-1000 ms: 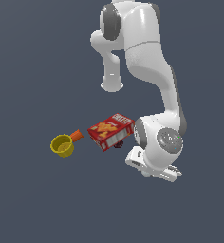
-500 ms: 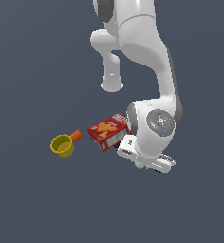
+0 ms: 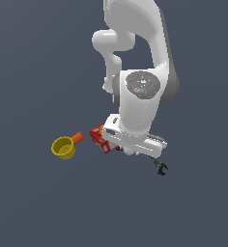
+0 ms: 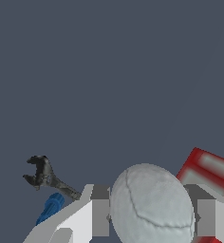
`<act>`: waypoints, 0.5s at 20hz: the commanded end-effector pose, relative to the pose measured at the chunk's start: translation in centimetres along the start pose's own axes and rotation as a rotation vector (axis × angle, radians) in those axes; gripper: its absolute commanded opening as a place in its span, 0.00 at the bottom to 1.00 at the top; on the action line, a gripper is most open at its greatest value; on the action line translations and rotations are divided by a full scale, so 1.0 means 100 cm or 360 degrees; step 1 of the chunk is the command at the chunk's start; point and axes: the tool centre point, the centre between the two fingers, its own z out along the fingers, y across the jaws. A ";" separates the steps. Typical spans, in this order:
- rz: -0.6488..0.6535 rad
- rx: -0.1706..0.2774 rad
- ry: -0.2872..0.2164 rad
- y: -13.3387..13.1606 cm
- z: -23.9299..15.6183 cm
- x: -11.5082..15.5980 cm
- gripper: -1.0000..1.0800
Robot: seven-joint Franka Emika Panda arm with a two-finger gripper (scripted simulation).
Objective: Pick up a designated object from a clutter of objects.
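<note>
Wrist view: the gripper [image 4: 149, 218] has its jaws closed on the white ball [image 4: 152, 204], one finger [image 4: 97, 213] pressed to each side. Behind it lie the red cracker box [image 4: 206, 168], the dark wrench [image 4: 45, 176] and the small blue piece [image 4: 50, 208], all on a plain dark grey-blue surface [image 4: 109, 71]. In the exterior view, the arm [image 3: 140, 103] covers much of the box; the yellow cup [image 3: 64, 147] stands apart toward that view's left. No walls or room features are discernible.
</note>
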 end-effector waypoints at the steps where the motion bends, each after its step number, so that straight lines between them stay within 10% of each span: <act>1: 0.0000 0.0001 0.0001 0.019 -0.025 -0.002 0.00; 10: 0.0001 0.0003 0.0000 0.087 -0.117 -0.006 0.00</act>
